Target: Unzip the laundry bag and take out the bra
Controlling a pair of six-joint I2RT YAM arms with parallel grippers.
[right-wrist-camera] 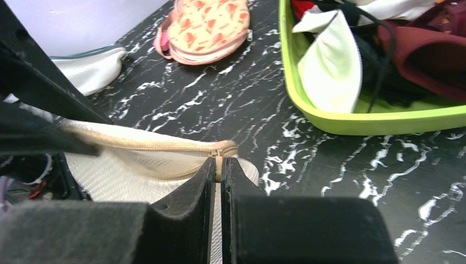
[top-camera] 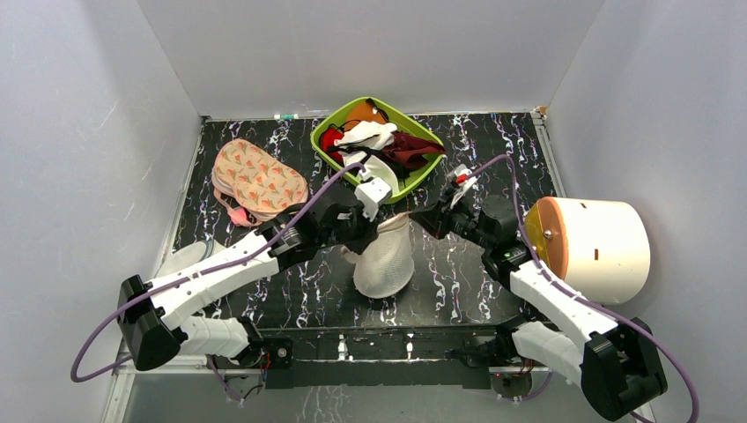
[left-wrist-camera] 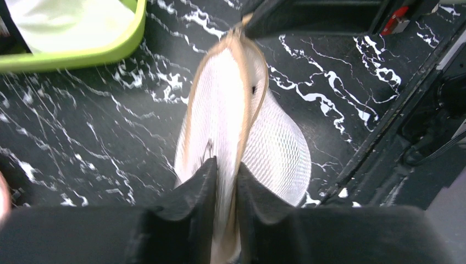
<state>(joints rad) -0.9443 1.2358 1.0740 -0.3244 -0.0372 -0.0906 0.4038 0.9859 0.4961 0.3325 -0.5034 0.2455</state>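
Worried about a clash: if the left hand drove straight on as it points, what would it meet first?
The laundry bag it pinches; beyond its far end, the right hand, seemingly in line, though depth is unclear.

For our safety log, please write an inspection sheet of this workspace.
Surface: black tabletop with white veins.
Job's things: cream-white round mesh laundry bag held on edge between grippers; bra not seen.
Clutter: green plastic bin of garments; peach printed fabric case; white cylinder; pale mesh case at left.
Grippers: left gripper shut on the bag's rim; right gripper shut on its tan zip pull.
Cables: purple cable along each arm.
Surroundings: plain grey walls.
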